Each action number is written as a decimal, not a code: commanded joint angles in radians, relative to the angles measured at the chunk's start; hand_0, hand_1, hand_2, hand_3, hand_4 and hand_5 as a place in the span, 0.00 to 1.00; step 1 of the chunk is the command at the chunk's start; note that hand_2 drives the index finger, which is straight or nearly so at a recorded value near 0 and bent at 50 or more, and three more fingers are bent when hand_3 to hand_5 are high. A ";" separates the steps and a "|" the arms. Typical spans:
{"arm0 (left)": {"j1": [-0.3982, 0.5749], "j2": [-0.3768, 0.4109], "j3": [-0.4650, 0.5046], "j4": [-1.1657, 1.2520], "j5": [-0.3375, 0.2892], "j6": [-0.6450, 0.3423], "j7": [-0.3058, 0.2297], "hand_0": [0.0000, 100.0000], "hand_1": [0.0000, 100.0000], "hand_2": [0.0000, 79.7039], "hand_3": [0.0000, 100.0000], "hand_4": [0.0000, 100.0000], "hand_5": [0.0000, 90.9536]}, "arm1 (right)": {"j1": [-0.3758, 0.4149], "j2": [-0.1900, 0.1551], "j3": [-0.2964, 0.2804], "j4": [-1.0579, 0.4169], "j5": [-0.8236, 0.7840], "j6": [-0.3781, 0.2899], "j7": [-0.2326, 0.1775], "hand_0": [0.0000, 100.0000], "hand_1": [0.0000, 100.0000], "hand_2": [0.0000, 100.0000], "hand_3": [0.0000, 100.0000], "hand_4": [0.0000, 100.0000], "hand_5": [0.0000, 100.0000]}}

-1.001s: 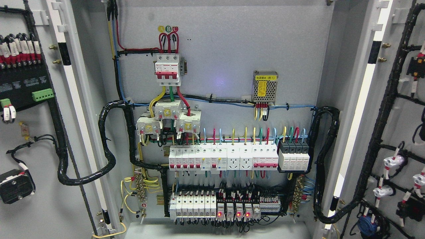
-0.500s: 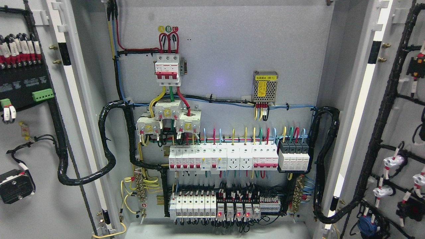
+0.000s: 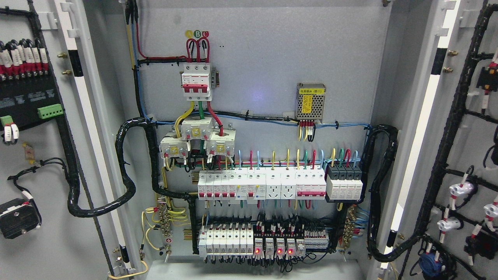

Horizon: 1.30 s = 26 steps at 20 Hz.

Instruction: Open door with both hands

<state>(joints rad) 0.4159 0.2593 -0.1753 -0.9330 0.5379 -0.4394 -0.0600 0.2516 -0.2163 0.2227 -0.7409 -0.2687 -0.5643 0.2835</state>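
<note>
Both doors of the electrical cabinet stand swung wide: the left door fills the picture's left edge and the right door the right edge, each showing its inner face. Neither robot hand is in view, so the state of the fingers cannot be told.

Taking the cabinet's grey back panel as landmark, a three-pole main breaker with red, green and yellow leads sits at its upper left. A small perforated power supply sits right of centre. Below them runs a row of white breakers, and lower still a second row of modules with red lights lit. Thick black cable looms curve from the panel's sides out to each door. Nothing blocks the open front.
</note>
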 commanded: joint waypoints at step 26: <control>-0.290 -0.215 -0.047 1.031 -0.228 0.252 -0.016 0.00 0.00 0.00 0.00 0.00 0.00 | -0.104 0.175 0.018 0.652 0.278 0.458 -0.254 0.00 0.00 0.00 0.00 0.00 0.00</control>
<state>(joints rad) 0.1408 0.0906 -0.2200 -0.0655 0.3162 -0.1982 -0.1255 0.1499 -0.0782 0.2379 -0.2055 -0.0263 -0.1142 0.0430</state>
